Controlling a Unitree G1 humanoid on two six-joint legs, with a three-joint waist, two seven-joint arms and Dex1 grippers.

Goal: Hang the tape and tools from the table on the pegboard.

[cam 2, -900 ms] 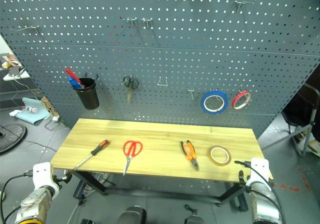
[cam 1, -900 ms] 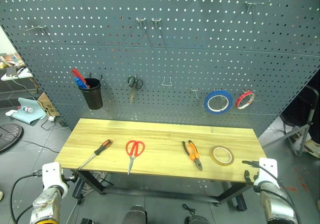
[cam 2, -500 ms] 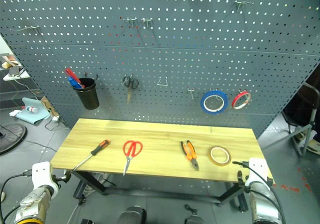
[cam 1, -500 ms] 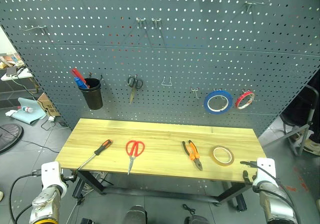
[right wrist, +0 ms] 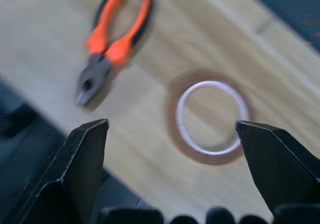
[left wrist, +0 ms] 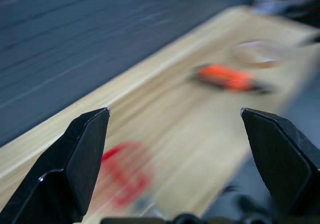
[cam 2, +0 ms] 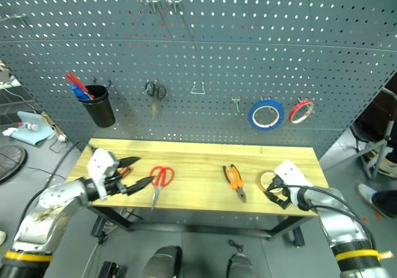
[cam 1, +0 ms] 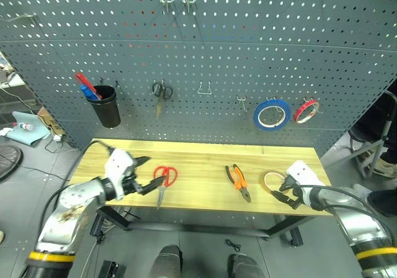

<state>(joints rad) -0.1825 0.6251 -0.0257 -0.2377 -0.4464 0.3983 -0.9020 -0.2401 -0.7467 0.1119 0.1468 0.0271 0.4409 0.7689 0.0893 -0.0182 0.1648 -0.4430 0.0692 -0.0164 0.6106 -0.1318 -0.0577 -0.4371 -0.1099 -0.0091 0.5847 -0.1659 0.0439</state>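
Both hands are spread wide and hold nothing. The right hand (cam 1: 286, 189) hovers by the tape (right wrist: 208, 115) near the tabletop (cam 1: 205, 157)'s right front corner; the left hand (cam 1: 147, 174) points past the scissors (cam 1: 164, 180), left of centre. The pliers (cam 1: 239, 182) lie between, and the pegboard (cam 1: 248, 61) stands behind.

Scissors (cam 1: 163, 179), pliers (cam 1: 239, 182) and tape (cam 1: 273, 182) are lying left to right on the tabletop (cam 1: 198, 157); the pegboard (cam 1: 217, 61) is standing behind, with a cup (cam 1: 104, 105) hanging at left and two rolls (cam 1: 272, 114) at right
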